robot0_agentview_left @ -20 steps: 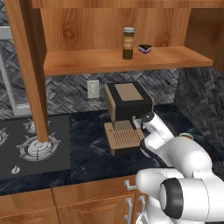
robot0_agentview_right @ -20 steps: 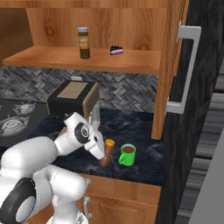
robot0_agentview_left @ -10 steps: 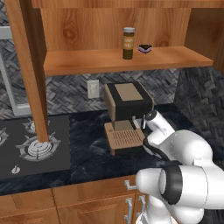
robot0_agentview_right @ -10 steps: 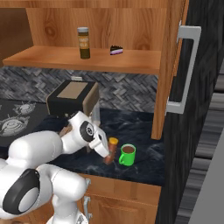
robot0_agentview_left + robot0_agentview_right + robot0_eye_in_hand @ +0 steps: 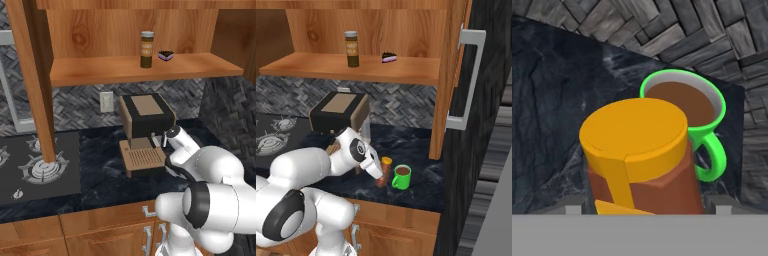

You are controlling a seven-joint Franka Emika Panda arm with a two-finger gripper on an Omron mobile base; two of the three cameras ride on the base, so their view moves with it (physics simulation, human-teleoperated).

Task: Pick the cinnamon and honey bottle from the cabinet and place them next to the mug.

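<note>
The amber honey bottle (image 5: 637,160) with its yellow cap stands between my fingertips (image 5: 573,204), its base low at the black counter. My gripper (image 5: 379,173) is shut on the honey bottle (image 5: 385,171), just left of the green mug (image 5: 402,176). The mug (image 5: 684,105), brown inside, sits right behind the bottle, handle to the right. The cinnamon (image 5: 146,49) jar stands upright on the shelf of the wooden cabinet (image 5: 100,70). From the right side, the cinnamon (image 5: 351,48) is on the same cabinet (image 5: 316,65) shelf.
A small dark slice of cake (image 5: 165,55) sits on the shelf right of the cinnamon. A coffee machine (image 5: 145,132) stands on the counter left of my arm. The stove (image 5: 35,170) is far left. A cabinet door (image 5: 448,90) hangs open right of the mug.
My gripper has carried the honey bottle a little to the right, closer to the mug, and has nearly stopped. The cinnamon and the cake have stayed put.
</note>
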